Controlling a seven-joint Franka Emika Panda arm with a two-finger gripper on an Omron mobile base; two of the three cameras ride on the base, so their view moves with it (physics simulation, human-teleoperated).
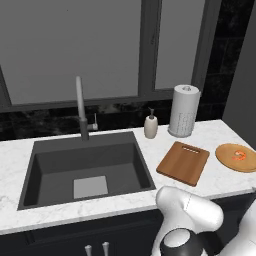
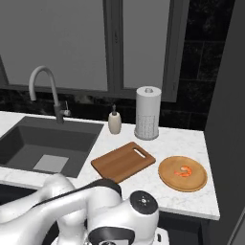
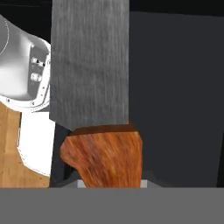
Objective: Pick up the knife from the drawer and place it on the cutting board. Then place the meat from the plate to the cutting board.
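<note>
Evenly and softly lit in both base views, with no single light source to be made out, no glare on the pale marble table (image 1: 215,131), and only faint, diffuse shading beneath the cutting board (image 1: 183,162) and the plate (image 2: 183,173). Dim at the black backsplash (image 2: 206,72) and inside the dark sink (image 1: 85,167), yet crisp throughout, without bending at the edges. Coarse and smeared in the hand view, where the knife (image 3: 94,83) sits very close, blade grain streaked, handle texture blurred.
</note>
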